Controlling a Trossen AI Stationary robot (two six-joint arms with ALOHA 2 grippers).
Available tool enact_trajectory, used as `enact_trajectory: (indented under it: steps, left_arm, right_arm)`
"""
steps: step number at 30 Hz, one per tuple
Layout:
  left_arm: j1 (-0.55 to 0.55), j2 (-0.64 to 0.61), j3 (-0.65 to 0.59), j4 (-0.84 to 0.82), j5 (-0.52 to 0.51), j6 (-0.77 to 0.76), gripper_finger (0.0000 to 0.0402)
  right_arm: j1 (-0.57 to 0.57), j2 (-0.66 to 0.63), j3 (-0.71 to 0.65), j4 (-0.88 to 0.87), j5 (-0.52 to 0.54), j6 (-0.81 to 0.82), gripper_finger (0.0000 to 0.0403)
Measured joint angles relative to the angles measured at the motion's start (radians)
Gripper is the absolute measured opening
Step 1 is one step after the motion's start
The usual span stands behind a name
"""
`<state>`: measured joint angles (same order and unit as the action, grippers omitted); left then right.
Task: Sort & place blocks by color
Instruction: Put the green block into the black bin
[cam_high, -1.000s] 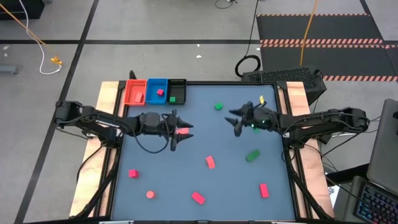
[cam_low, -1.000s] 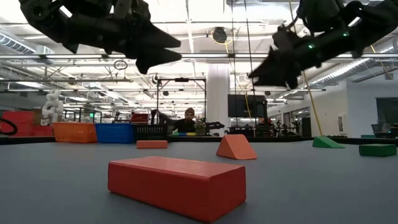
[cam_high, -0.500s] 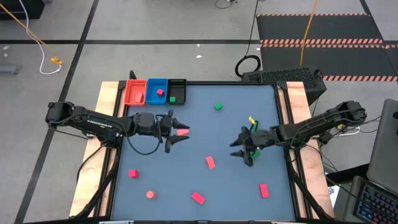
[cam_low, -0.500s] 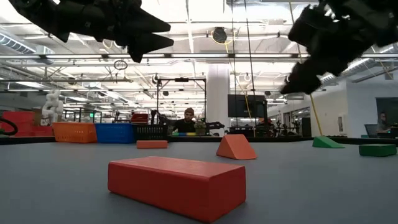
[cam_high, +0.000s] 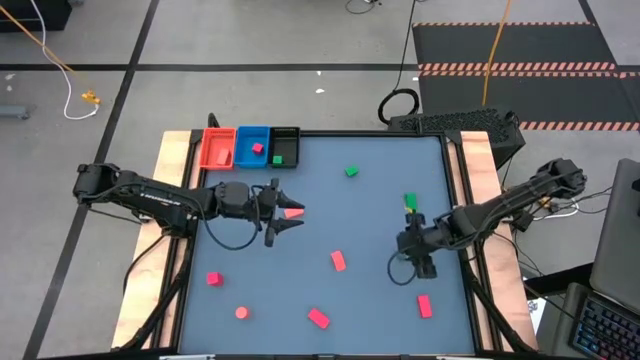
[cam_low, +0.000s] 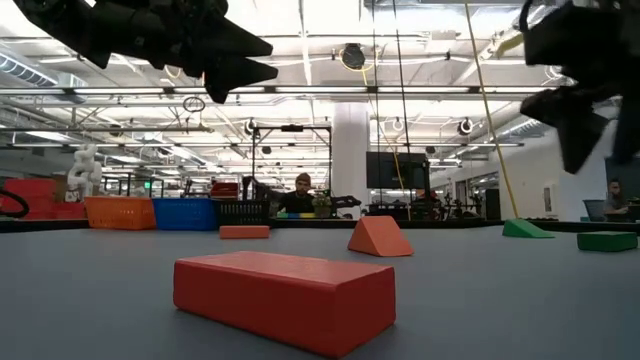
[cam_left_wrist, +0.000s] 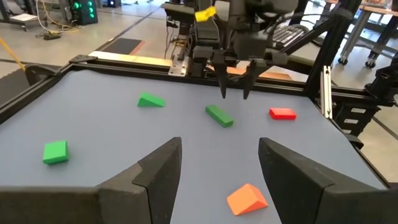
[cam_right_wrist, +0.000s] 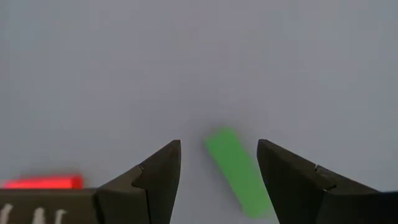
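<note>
My right gripper (cam_high: 421, 260) points down, open, over a green bar (cam_right_wrist: 237, 172) near the table's right edge. Its fingertips stand above the bar's two sides, apart from it, as the left wrist view shows: the right gripper (cam_left_wrist: 234, 94) above the bar (cam_left_wrist: 219, 116). In the high view the gripper hides the bar. My left gripper (cam_high: 289, 211) hovers open and high above a salmon wedge (cam_left_wrist: 247, 199) in the table's left half. Other green blocks (cam_high: 351, 171) (cam_high: 410, 201) and red or salmon blocks (cam_high: 338, 261) (cam_high: 425, 305) lie scattered flat.
Red tray (cam_high: 217, 148), blue tray (cam_high: 252, 145) and black tray (cam_high: 284, 146) stand in a row at the far left corner; the blue one holds a pink-red block, the black one a green block. More blocks (cam_high: 213, 279) (cam_high: 242, 313) (cam_high: 319, 318) lie near the near edge.
My right gripper has travelled from the table's far middle toward the near and right edges, come down, and tipped from slanting to pointing straight down over the green bar. It has stayed open. My left gripper has risen a little. No block has moved.
</note>
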<state>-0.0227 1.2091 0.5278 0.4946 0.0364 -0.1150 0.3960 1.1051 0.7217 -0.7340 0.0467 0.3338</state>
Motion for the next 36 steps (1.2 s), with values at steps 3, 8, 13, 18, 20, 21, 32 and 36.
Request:
enact_trajectory:
  steps: [3, 8, 13, 18, 20, 21, 32, 36]
  left_arm:
    - [0.000, 0.000, 0.000, -0.002, 0.000, -0.003, 0.0216]
    - [-0.005, 0.000, 0.000, -0.026, -0.001, 0.002, 0.0216]
    - [-0.006, 0.000, 0.000, -0.031, -0.001, 0.009, 0.0216]
    - [-0.006, 0.000, 0.000, -0.036, -0.002, 0.016, 0.0216]
    - [-0.005, 0.000, 0.000, -0.036, -0.003, 0.016, 0.0216]
    - [-0.005, 0.000, 0.000, -0.037, -0.003, 0.016, 0.0216]
    - [-0.005, 0.000, 0.000, -0.058, -0.011, 0.027, 0.0216]
    - [-0.005, 0.000, 0.000, -0.058, -0.011, 0.028, 0.0216]
  right_arm:
    - [0.007, 0.048, 0.000, -0.077, 0.000, 0.007, 0.0208]
    - [0.005, 0.159, 0.000, -0.104, 0.001, -0.006, 0.0208]
    - [0.004, 0.234, 0.000, -0.096, 0.005, -0.052, 0.0208]
    - [-0.005, 0.270, 0.001, -0.081, 0.042, -0.063, 0.0208]
    - [-0.013, 0.276, 0.001, -0.072, 0.063, -0.074, 0.0208]
    - [-0.019, 0.277, 0.001, -0.067, 0.069, -0.083, 0.0208]
    - [-0.069, 0.276, 0.023, -0.072, 0.084, -0.184, 0.0208]
    - [-0.091, 0.277, 0.021, -0.090, 0.086, -0.222, 0.0208]
